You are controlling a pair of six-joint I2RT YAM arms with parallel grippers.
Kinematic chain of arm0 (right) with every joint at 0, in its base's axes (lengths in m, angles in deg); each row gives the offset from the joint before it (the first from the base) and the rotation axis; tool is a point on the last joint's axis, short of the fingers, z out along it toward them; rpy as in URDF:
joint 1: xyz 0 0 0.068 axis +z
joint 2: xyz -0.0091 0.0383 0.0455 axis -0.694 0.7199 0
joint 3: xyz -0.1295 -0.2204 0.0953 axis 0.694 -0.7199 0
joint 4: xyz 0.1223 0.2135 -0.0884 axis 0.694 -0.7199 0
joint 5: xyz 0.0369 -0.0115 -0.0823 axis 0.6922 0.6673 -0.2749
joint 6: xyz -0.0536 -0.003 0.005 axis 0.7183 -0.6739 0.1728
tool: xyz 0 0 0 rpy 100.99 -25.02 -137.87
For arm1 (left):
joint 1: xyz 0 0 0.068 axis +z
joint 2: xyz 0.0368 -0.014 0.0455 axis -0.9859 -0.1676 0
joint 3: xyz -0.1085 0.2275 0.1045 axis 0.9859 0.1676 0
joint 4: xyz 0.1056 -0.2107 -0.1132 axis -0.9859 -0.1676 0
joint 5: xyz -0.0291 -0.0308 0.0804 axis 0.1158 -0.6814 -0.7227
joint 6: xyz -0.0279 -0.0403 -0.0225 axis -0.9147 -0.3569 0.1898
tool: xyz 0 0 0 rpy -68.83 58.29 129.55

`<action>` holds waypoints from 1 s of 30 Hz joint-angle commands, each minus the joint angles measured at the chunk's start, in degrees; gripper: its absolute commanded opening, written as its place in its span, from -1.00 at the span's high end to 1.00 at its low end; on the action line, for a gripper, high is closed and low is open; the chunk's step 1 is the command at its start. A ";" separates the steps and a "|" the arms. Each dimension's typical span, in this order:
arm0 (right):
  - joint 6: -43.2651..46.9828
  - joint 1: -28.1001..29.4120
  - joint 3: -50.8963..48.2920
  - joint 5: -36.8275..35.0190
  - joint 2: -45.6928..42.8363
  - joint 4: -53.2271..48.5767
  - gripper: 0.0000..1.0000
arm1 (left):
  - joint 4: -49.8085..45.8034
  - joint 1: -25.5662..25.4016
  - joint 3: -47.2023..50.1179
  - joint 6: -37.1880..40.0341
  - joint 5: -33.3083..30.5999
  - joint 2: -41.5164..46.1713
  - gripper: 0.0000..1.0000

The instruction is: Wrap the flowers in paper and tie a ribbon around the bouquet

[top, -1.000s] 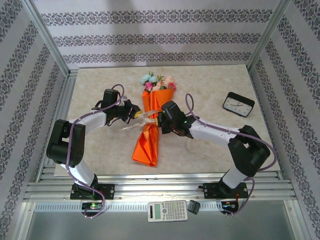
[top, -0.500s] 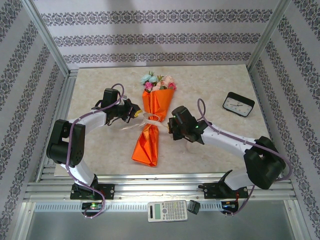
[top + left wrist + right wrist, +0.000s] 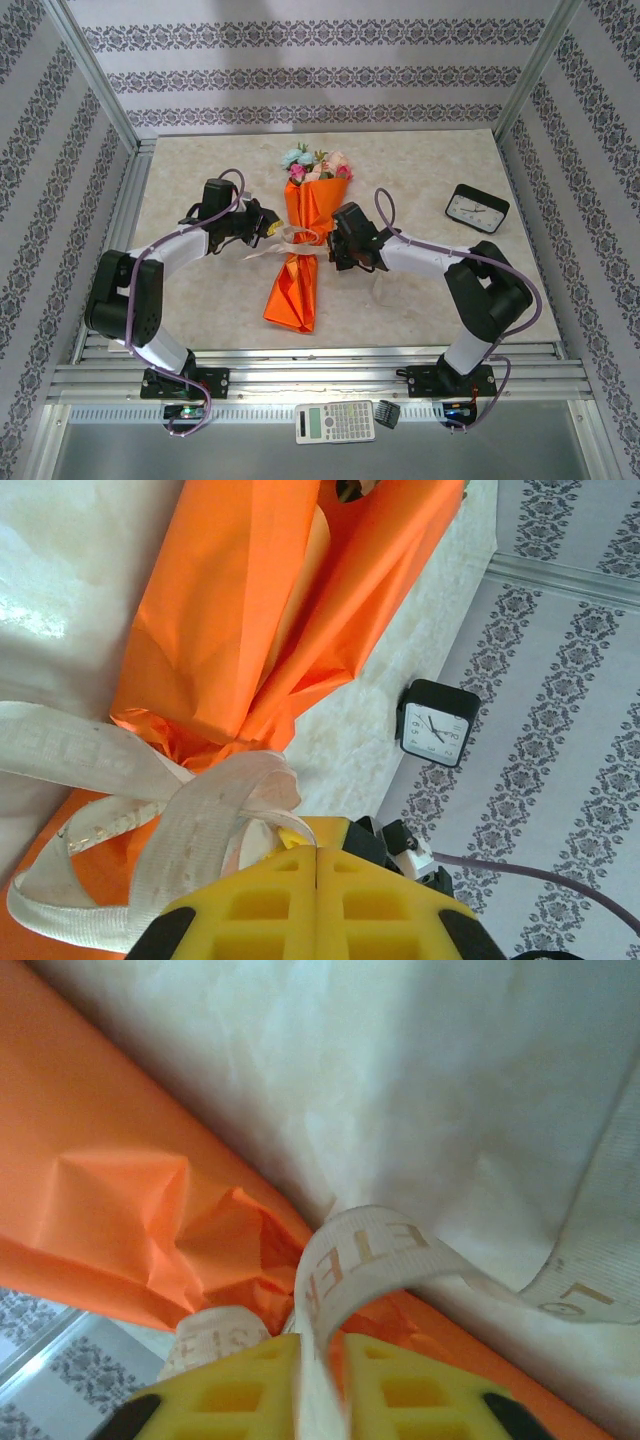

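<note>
Two strands, one loose knot on the bouquet (image 3: 296,270)

The bouquet lies flat on the table (image 3: 200,290). The flowers (image 3: 318,165) show at its far, wide end, and the orange paper (image 3: 292,300) flares out again at its near end. The ribbon (image 3: 291,237) circles the bouquet's pinched waist in a slack, loopy tangle.

The left gripper (image 3: 267,226) sits just left of that waist. Its fingers are clenched flat together with a strand running into their tips, so it appears to be grasping the ribbon. The right gripper (image 3: 322,1345) is close against the right side of the waist. Its jaws stand slightly apart with a strand threaded between them, and it cannot be told whether they pinch it or merely bracket it. A clock (image 3: 477,208) stands well to the right of the bouquet.

The step in hand looks like drawing the tie snug. To do it well, the right gripper likely needs a firm bite on its strand before any pull. Both grippers should then draw straight out from the waist, low to the table, in opposite directions and with even force. An uneven pull would probably roll or drag the bouquet and let the cone open. The paper is thin and creased, so a jerk could crush or tear it, and a slow, steady pull suits it better. The loose loops should be drawn through as the tie tightens, not trapped under it.
</note>
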 commanded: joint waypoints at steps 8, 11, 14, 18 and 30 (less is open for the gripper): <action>-0.77 1.94 0.29 -0.03 -7.11 -2.79 0.03 | 6.62 -1.34 4.08 -5.95 -1.09 2.87 1.00; -1.73 2.30 2.65 0.05 -5.35 -1.08 0.03 | 8.12 -1.50 5.24 -6.99 -1.96 3.86 1.00; -2.54 2.58 7.21 1.12 -0.95 0.08 0.06 | 8.51 -1.47 5.82 -7.33 -2.85 4.82 1.00; -2.84 2.90 14.02 1.13 5.00 -0.13 0.08 | 8.53 -1.50 6.12 -7.23 -2.80 4.99 1.00; -3.48 2.87 19.26 2.64 11.97 -3.15 0.18 | 9.13 -1.67 6.25 -7.35 -2.82 5.91 1.00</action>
